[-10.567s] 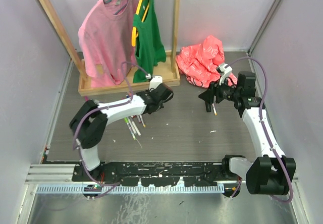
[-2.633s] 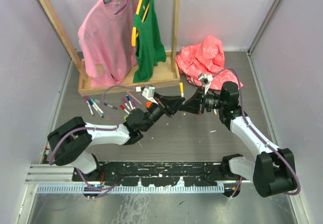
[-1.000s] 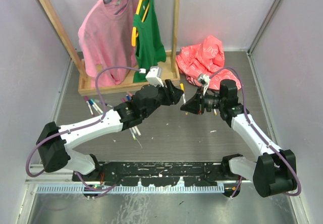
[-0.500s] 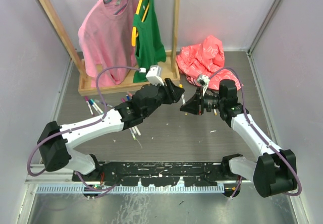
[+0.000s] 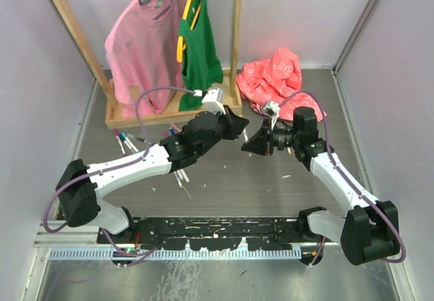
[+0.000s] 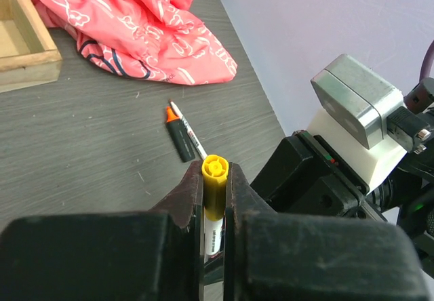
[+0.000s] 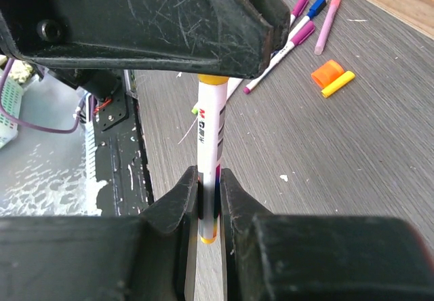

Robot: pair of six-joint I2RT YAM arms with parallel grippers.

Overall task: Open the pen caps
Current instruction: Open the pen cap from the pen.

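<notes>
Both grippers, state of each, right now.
Left gripper: closed on a yellow cap.
Right gripper: closed on the white pen barrel that cap sits on.

Yellow cap [image 6: 215, 182] on a white pen [image 7: 209, 138] (red-and-black lettering); grey woodgrain table [image 6: 102, 131].

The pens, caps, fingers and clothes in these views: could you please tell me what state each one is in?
Yellow cap: on its pen.
Pen: held off the table, gripped at both ends.
Left fingers: shut on that cap.
Right fingers: shut on the barrel.
Highlighter: lying flat on the table.
Loose pens: lying flat.
Orange cap: off, loose on the table.
Pink shirt: hanging.
Green top: hanging.
Red cloth: crumpled.
</notes>
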